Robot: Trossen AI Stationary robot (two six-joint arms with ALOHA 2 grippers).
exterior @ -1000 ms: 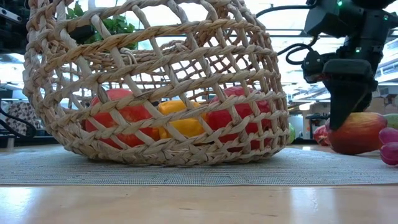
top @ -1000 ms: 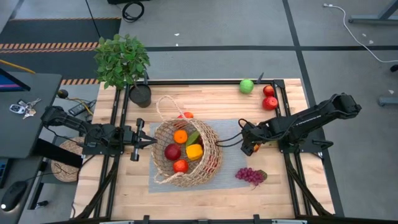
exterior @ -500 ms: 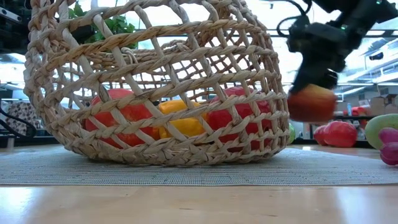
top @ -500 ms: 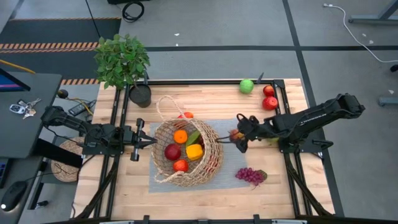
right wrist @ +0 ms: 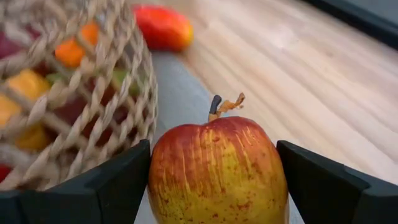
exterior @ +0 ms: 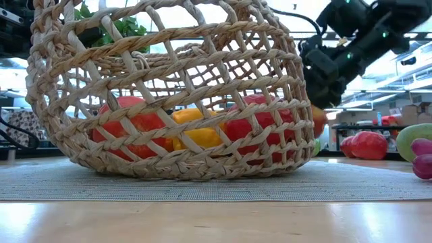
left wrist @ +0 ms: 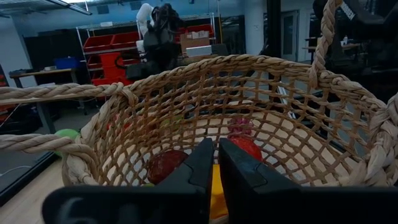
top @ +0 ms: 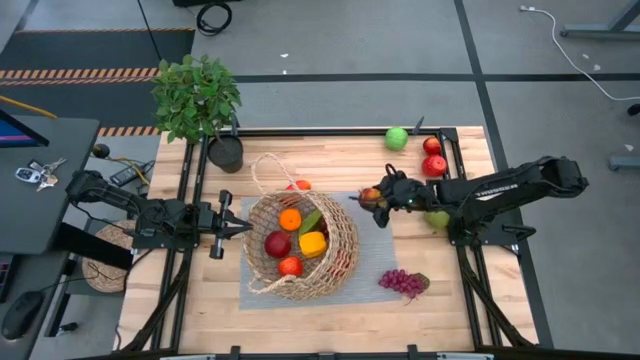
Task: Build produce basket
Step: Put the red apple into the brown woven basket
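The tan wicker basket (top: 300,243) stands on a grey mat (top: 372,250) and holds several fruits: red, orange and yellow pieces. My right gripper (top: 373,196) is shut on a red-yellow apple (right wrist: 217,165), just right of and beyond the basket's rim. In the low view the apple (exterior: 318,120) is half hidden behind the basket (exterior: 169,94). My left gripper (top: 240,228) is shut at the basket's left rim, and its fingers (left wrist: 205,162) point into the opening. Purple grapes (top: 403,283) and a green pear (top: 437,218) lie on the table. My left gripper: whether it touches the basket's rim, I cannot tell. My right gripper pinches the apple by its two opposite sides (right wrist: 158,177) between its two fingers (right wrist: 118,180), coming from the table's right and slanting down. The apple sits stem up, lifted clear of the mat.
A green apple (top: 397,138) and two red apples (top: 433,157) lie at the far right. A red-orange fruit (top: 298,185) lies just beyond the basket. A potted plant (top: 197,95) stands at the far left corner. Black frame rails run along both table sides.
My right gripper, shut on the apple, has lifted it off the table and carried it left and toward the far edge, up to the basket's far right side. The basket and my left gripper have kept still.
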